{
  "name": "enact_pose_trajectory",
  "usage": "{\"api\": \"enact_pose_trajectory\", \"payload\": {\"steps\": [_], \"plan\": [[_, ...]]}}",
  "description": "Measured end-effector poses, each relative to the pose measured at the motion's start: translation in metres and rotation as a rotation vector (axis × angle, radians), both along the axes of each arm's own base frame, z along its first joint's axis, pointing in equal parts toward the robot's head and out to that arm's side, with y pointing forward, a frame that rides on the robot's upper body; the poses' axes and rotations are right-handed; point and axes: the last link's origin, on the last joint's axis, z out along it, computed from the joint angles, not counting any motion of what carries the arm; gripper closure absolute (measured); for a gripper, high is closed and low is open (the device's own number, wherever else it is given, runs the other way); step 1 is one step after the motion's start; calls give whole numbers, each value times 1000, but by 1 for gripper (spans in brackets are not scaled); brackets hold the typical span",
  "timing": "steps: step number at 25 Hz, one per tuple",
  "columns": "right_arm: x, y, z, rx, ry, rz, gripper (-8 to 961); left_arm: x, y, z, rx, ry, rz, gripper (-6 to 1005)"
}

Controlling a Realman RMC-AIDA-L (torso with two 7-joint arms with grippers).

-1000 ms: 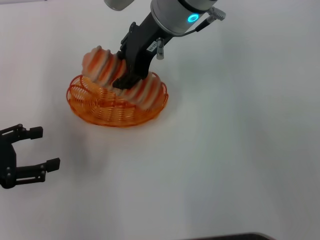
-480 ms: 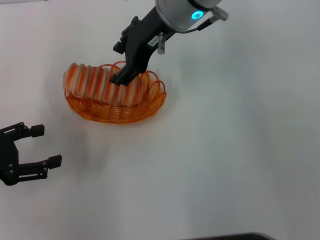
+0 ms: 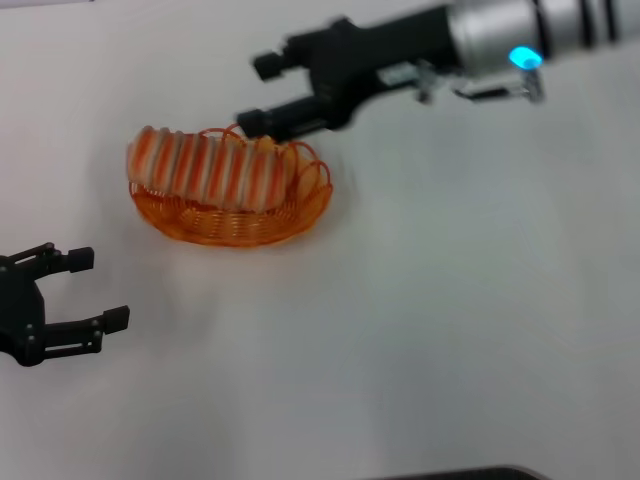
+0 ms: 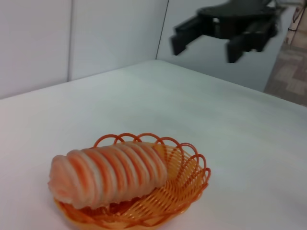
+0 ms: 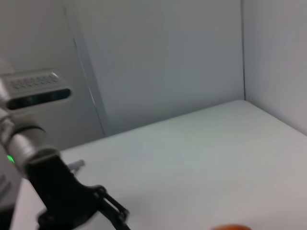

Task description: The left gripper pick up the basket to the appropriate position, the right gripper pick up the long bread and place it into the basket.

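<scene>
The long bread [image 3: 205, 170], striped orange and cream, lies lengthwise in the orange wire basket [image 3: 300, 215] at the table's back left. One end sticks out over the basket's left rim. My right gripper [image 3: 255, 93] is open and empty, above and just behind the basket's right half, clear of the bread. My left gripper [image 3: 100, 288] is open and empty near the table's front left, well apart from the basket. The left wrist view shows the bread [image 4: 105, 175] in the basket [image 4: 192, 172], with the right gripper [image 4: 205, 48] open above and beyond it.
The white table [image 3: 450, 320] stretches to the right of and in front of the basket. Grey walls stand behind the table in the wrist views. A sliver of orange [image 5: 230, 227] shows at the lower edge of the right wrist view.
My right gripper has let go of the bread, opened and drawn up and away to the right. The bread has settled flat in the basket. My left gripper has barely moved.
</scene>
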Motion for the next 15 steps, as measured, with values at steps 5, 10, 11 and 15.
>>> {"api": "enact_pose_trajectory", "payload": {"steps": [5, 10, 11, 15], "plan": [[49, -35, 9, 37, 120, -34, 143, -1, -1, 0, 7, -5, 5, 113], [92, -66, 5, 78, 147, -67, 143, 0, 0, -2, 4, -24, 14, 113], [99, -71, 4, 78, 149, -77, 143, 0, 0, -2, 4, -26, 16, 113], [122, -91, -1, 81, 159, -101, 143, 0, 0, -5, 3, -34, 24, 113]]}}
